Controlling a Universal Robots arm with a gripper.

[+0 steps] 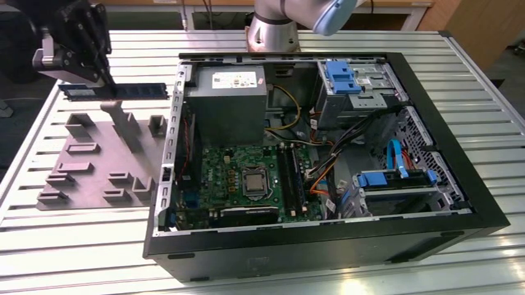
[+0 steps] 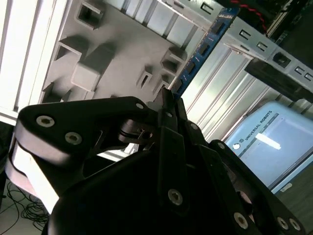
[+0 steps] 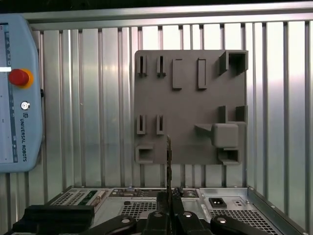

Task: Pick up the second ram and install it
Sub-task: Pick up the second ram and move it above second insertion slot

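Observation:
The second ram (image 1: 115, 91), a thin blue-green stick with dark chips, hangs level above the grey holder block (image 1: 90, 160) at the exterior view's left, clear of the block. My gripper (image 1: 97, 78) is shut on it near its middle. In the second wrist view the ram (image 2: 200, 49) sticks out past the gripper (image 2: 168, 105). In the first wrist view it shows edge-on (image 3: 168, 161) over the holder block (image 3: 190, 112), rising from the gripper (image 3: 168, 203). The motherboard (image 1: 246, 178) with its black slots (image 1: 291, 178) lies inside the open computer case (image 1: 459, 184).
The case holds a grey power supply (image 1: 225, 98), blue drive-bay brackets (image 1: 345, 77) and loose cables (image 1: 328, 166). The arm's base (image 1: 275, 27) stands behind the case. A teach pendant (image 3: 17, 98) lies on the slatted table (image 1: 107, 246) beyond the holder block.

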